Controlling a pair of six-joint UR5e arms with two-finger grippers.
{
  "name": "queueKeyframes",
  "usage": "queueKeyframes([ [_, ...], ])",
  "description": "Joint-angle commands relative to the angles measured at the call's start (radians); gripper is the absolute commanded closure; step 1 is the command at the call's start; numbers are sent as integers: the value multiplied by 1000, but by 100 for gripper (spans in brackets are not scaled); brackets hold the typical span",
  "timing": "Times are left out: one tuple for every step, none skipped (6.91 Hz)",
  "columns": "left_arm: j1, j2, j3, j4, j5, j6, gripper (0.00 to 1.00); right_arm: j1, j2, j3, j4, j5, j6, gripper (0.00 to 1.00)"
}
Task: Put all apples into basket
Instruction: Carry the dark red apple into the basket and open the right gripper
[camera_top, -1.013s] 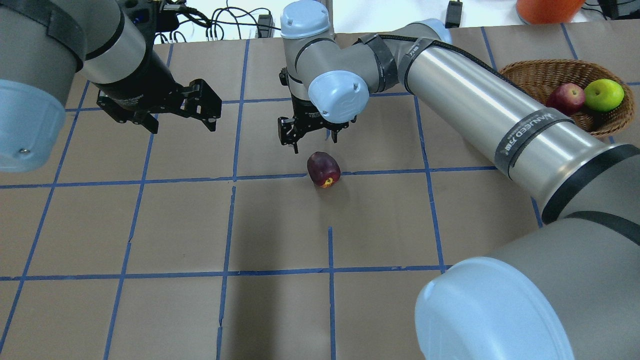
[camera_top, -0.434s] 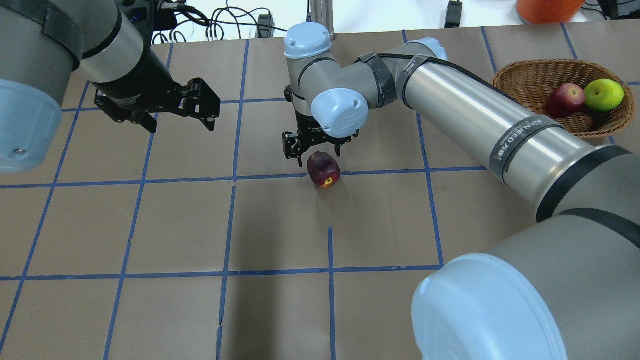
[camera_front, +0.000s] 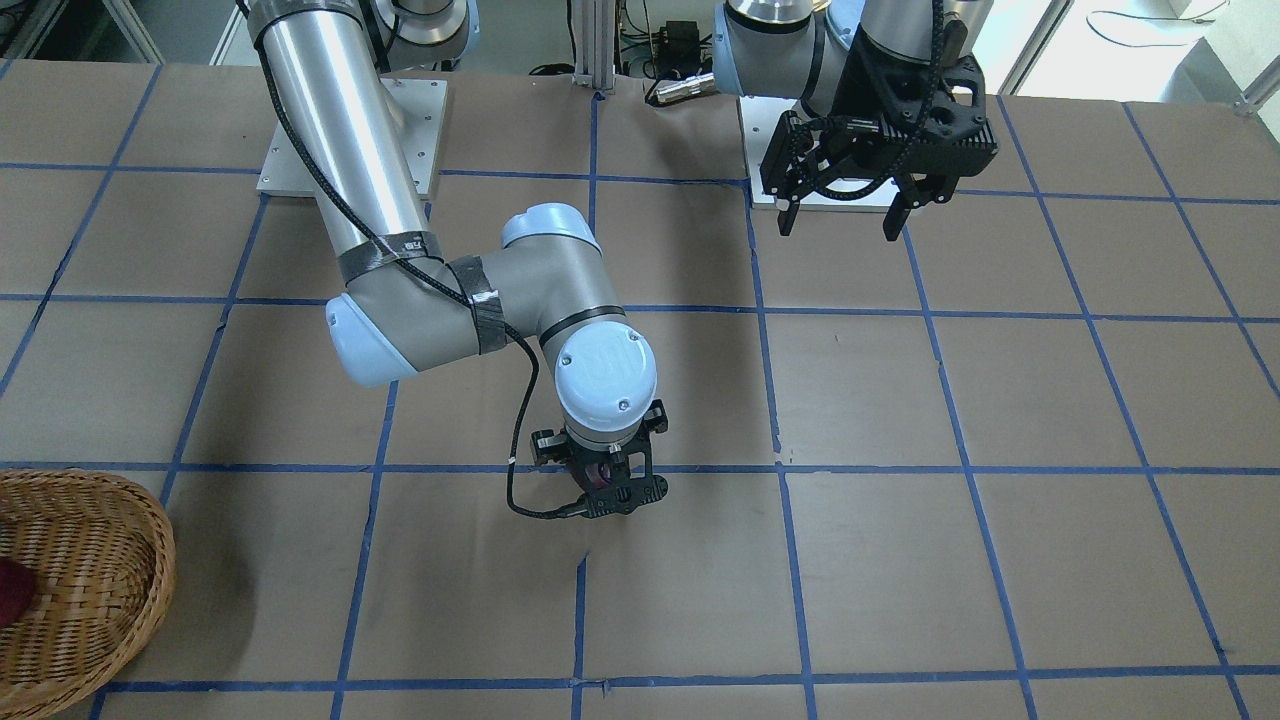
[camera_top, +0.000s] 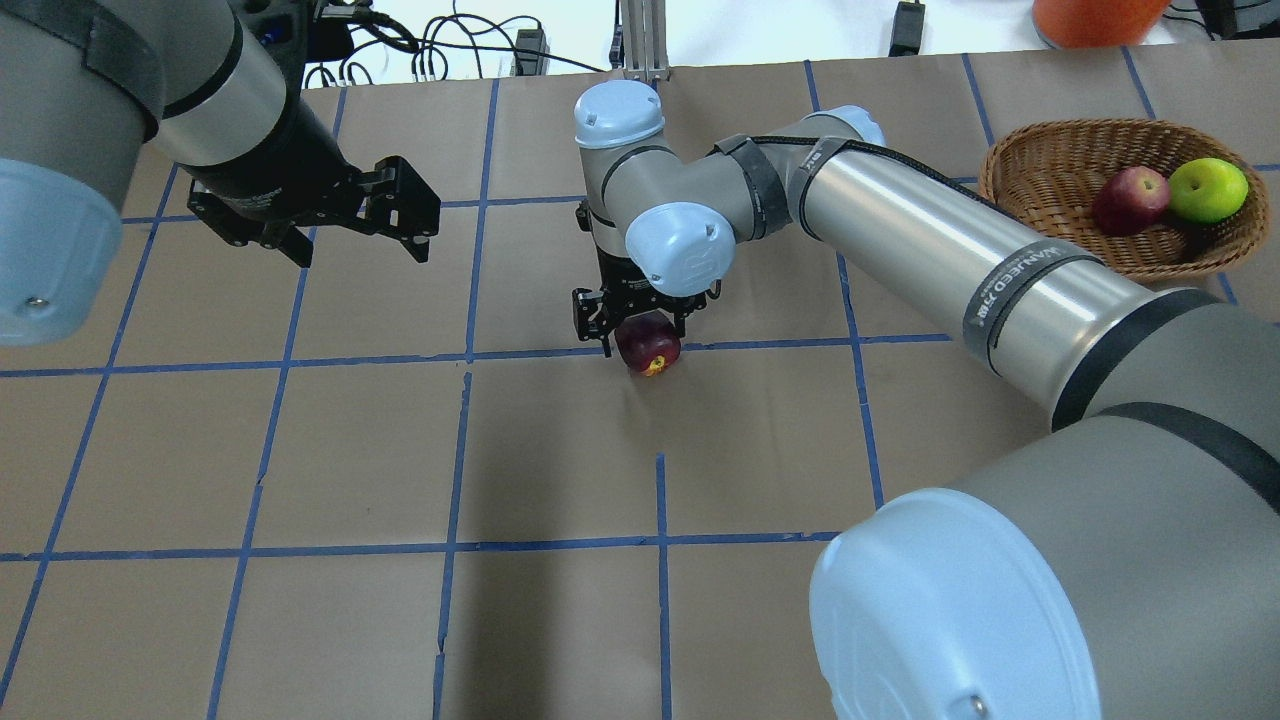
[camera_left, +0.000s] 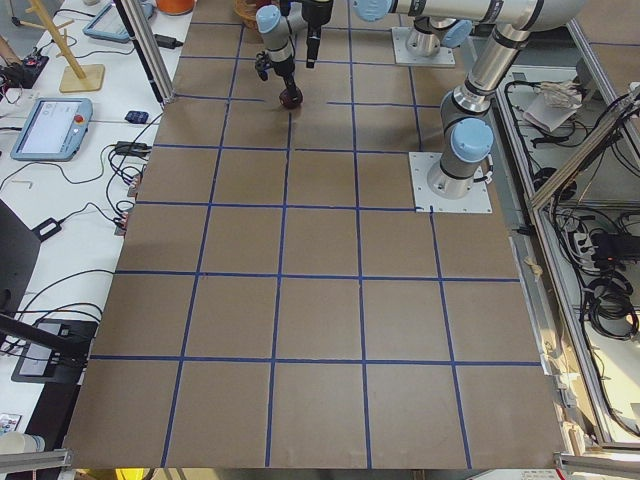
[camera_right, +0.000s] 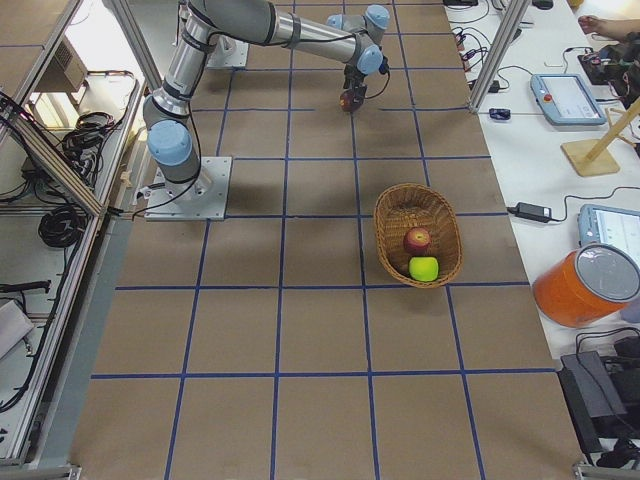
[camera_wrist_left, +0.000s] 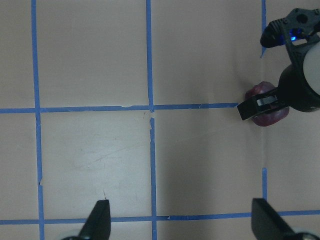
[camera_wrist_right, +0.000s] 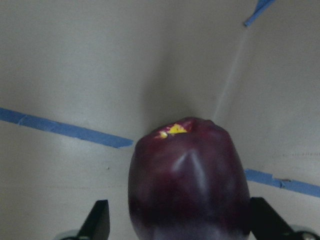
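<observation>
2 of 3 apples are home: the red apple (camera_top: 1131, 199) and the green apple (camera_top: 1208, 189) lie side by side in the basket (camera_top: 1050, 150). The maroon apple (camera_top: 650, 347) sits on the table (camera_top: 560, 450), well apart from the basket. The right gripper (camera_top: 645, 330) straddles it, jaws apart and not yet clamped. Farther from the basket, the left gripper (camera_top: 360, 248) hangs empty, jaws apart.

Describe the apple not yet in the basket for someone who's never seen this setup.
On the blue-gridded brown table, look mid-table under the right gripper, whose open fingers straddle it. It is the dark maroon apple with a yellow spot, lying on a tape line; the red apple and green apple sit far off in the basket.
</observation>
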Motion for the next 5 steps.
queueKeyframes([
  [3, 1, 0, 3, -2, 1, 0, -12, 10, 1, 5, 2, 66, 92],
  [0, 1, -3, 3, -3, 1, 0, -18, 8, 7, 3, -5, 60, 100],
  [0, 3, -2, 4, -2, 1, 0, -61, -5, -19, 9, -4, 63, 100],
  [0, 3, -2, 4, -3, 1, 0, -149, -37, -37, 22, -13, 60, 100],
  [0, 3, -3, 4, 0, 1, 0, -270, -56, -59, 25, -7, 57, 100],
])
